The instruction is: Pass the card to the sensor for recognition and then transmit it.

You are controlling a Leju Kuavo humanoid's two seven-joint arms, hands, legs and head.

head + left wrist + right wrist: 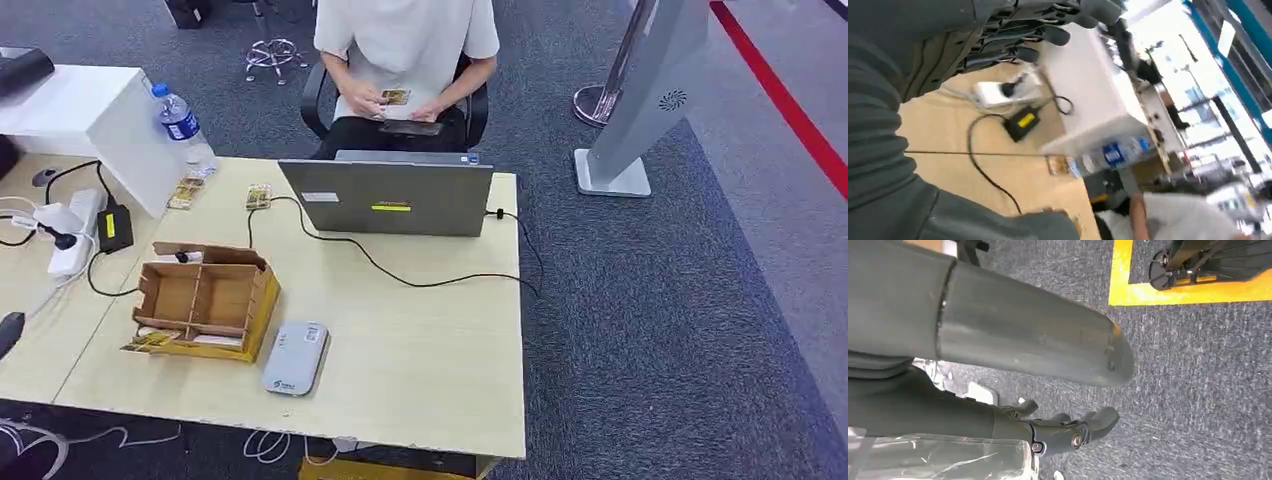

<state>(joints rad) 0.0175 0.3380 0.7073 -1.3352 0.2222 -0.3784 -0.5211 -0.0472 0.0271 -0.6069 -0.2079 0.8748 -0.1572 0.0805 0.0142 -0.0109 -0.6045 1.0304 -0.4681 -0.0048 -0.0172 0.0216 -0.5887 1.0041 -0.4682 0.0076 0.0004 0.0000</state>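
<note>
A wooden card box stands on the table's left half, with cards lying at its near corner. Just right of it lies the flat grey sensor. Two more cards lie further back on the table. My left hand hovers over the table's left end near the power strip, fingers apart and holding nothing; its dark tip shows at the left edge of the head view. My right hand hangs above the carpet with loosely bent fingers, holding nothing.
A grey laptop stands at the table's far edge, its cable trailing across the top. Behind it a seated person holds a card. A water bottle, a power strip and a black adapter sit at the left. A kiosk stand is on the right.
</note>
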